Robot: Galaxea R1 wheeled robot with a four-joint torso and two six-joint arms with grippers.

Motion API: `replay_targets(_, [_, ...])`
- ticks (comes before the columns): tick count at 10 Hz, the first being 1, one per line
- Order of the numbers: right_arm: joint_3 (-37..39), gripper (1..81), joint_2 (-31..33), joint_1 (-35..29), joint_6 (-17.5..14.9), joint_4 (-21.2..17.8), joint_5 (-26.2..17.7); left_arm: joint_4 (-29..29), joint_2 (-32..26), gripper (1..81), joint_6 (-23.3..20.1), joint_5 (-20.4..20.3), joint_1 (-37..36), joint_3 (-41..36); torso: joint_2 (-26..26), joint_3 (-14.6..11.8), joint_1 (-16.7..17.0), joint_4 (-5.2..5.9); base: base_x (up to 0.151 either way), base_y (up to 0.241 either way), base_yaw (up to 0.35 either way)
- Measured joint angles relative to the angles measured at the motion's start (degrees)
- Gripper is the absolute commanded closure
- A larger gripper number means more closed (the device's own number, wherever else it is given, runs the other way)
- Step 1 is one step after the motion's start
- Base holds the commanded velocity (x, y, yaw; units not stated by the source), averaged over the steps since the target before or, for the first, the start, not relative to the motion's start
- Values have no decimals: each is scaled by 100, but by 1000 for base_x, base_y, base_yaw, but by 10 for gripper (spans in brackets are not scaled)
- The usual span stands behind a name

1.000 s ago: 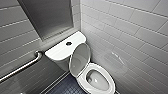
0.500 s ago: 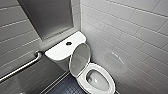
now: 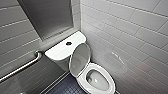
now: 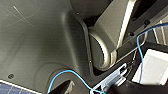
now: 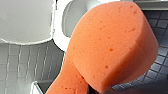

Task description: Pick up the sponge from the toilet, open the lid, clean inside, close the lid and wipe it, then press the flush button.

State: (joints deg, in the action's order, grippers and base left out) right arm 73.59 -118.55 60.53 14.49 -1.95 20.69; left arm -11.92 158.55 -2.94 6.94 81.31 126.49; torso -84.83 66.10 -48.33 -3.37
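My right gripper [image 5: 100,91] is clenched on the orange sponge [image 5: 112,47] over the dark tiled floor [image 5: 160,67]. I cannot tell the state of the left gripper [image 4: 130,88]. Ahead, the toilet [image 3: 100,86] has its lid [image 3: 80,58] raised, with the flush button [image 3: 68,43] on the tank top and grey-tiled walls [image 3: 130,37] around.

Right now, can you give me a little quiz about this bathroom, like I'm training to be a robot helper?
1. True or false: the lid of the toilet is shut down over the bowl.
2. What colour is the sponge? A) blue B) orange C) green
3. Fill in the gap: the dark flush button sits in the white tank ____.

Key: 1 false, the lid stands up, open. 2 B. 3 top.
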Motion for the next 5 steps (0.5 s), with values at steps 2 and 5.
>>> replay_targets(2, [29,811,-52,-538,13,-107,-357,11,-1,10,0,-2,27,0,0,0,0,0,0,0,0])
replay_targets(5, [212,811,-399,-1384,55,-267,-950,55,-48,10,0,6,41,11,-133,2,-83,0,0,0,0])
